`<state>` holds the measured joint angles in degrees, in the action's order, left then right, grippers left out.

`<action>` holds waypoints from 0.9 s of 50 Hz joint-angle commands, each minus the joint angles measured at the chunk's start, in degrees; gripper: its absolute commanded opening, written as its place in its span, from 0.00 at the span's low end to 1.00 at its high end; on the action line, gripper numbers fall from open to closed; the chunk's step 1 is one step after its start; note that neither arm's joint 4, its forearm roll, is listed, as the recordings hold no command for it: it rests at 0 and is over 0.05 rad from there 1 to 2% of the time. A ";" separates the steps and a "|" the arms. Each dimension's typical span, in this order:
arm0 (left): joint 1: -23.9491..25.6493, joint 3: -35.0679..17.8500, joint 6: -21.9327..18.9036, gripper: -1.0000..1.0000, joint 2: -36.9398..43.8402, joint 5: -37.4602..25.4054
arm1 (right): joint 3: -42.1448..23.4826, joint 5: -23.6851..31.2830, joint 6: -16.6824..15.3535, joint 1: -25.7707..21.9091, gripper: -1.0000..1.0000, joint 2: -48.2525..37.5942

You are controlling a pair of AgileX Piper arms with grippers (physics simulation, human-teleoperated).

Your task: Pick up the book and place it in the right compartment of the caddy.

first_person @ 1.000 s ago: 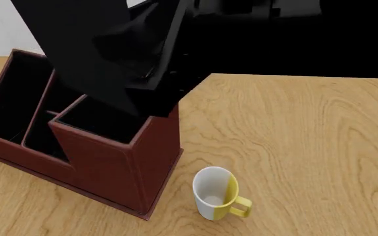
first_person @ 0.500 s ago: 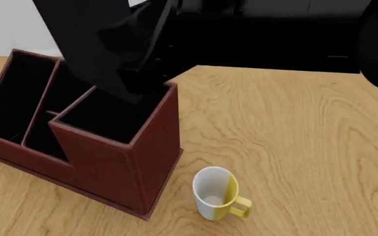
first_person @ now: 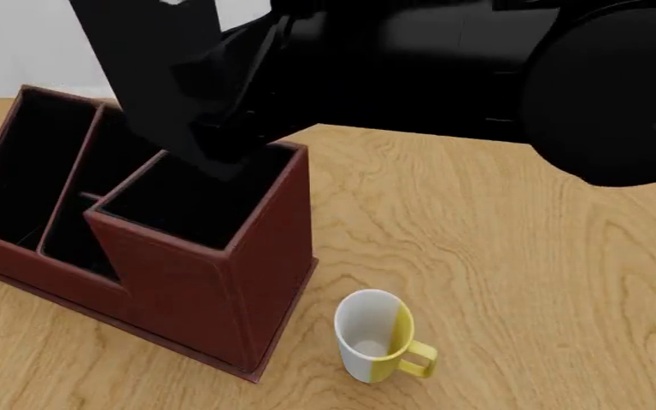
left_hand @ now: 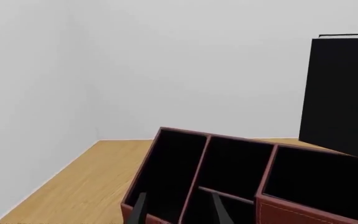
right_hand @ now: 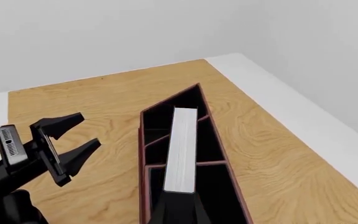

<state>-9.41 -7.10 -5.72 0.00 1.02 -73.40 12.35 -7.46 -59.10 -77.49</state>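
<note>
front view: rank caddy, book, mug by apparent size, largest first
1. caddy, the widest thing among the three.
2. book, tilted above the right compartment; it is nearer the camera and cut off by the frame's top, so its look is inflated.
3. mug, clearly smallest.

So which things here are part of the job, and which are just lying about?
Job:
book
caddy
right compartment
right gripper, shut on the book
Lying about:
mug
left gripper, open and holding nothing
</note>
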 commanded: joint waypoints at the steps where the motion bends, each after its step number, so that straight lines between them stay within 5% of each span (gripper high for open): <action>1: -0.49 0.13 0.06 1.00 0.00 -0.06 | 0.02 -2.74 2.35 0.56 0.00 -1.40; 45: -0.67 2.88 0.50 1.00 0.00 2.26 | 5.22 -10.30 5.90 1.42 0.00 -4.37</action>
<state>-10.06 -4.43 -5.35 0.00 3.17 -68.37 3.53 -3.37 -57.71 -81.69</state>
